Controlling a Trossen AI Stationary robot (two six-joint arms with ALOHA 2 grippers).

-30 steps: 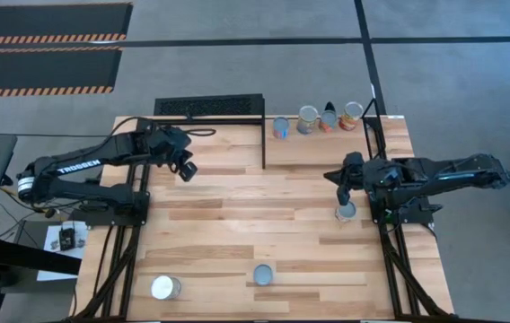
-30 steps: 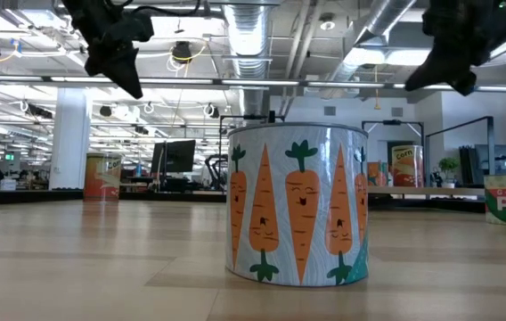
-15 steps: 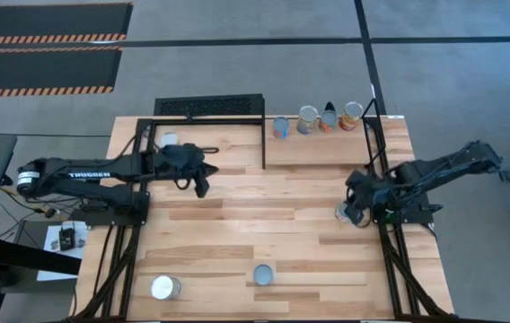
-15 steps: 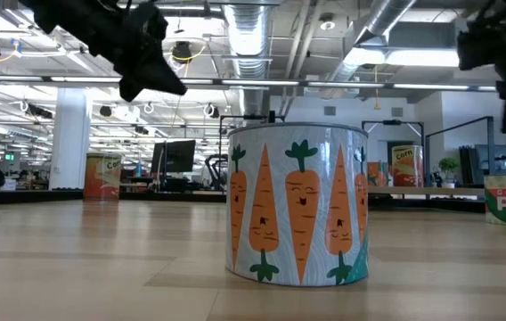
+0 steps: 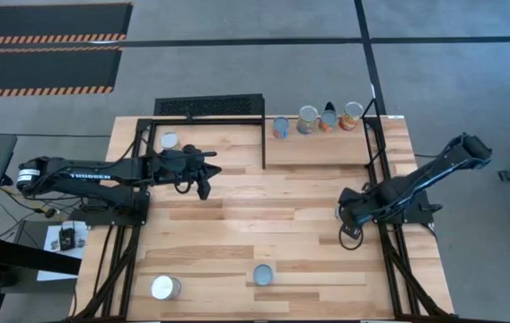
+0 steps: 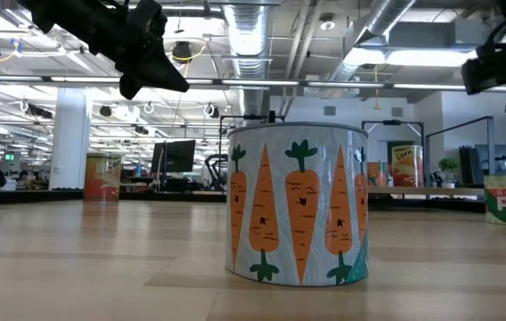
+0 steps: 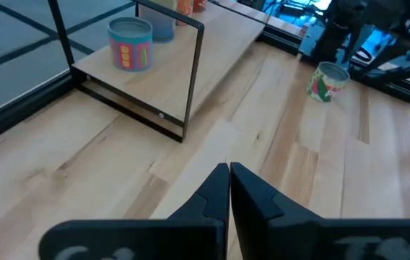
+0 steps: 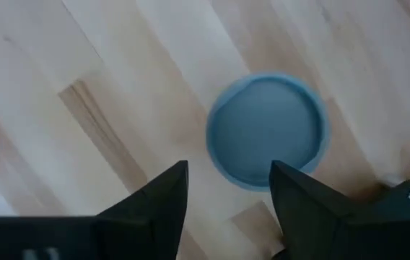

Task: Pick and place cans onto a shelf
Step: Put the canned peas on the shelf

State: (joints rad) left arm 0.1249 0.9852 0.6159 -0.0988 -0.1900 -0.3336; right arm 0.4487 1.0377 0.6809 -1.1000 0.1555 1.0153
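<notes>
My right gripper (image 8: 228,189) stands open above a can with a blue-grey top (image 8: 266,130). The can stands upright on the table near its right edge, and its green pea label (image 7: 328,81) shows in the left wrist view. The fingers are short of the can and touch nothing. In the high view my right gripper (image 5: 348,220) covers the can. My left gripper (image 5: 205,187) hovers shut over the table's left middle, holding nothing. Several cans (image 5: 307,119) stand on the shelf (image 5: 322,148) at the back right.
A carrot can (image 5: 263,274) and a white-topped can (image 5: 165,287) stand near the front edge. Another white-topped can (image 5: 170,141) sits at the back left inside the black frame. The frame's upright post (image 7: 194,79) stands ahead of my left gripper. Bare wood lies in the middle.
My left gripper has swung toward the table's right and a little nearer, the arm stretching out low, which uncovers the white-topped can at the back left. My right arm has raised its elbow, and its gripper has moved slightly toward the near edge, now covering the pea can from above.
</notes>
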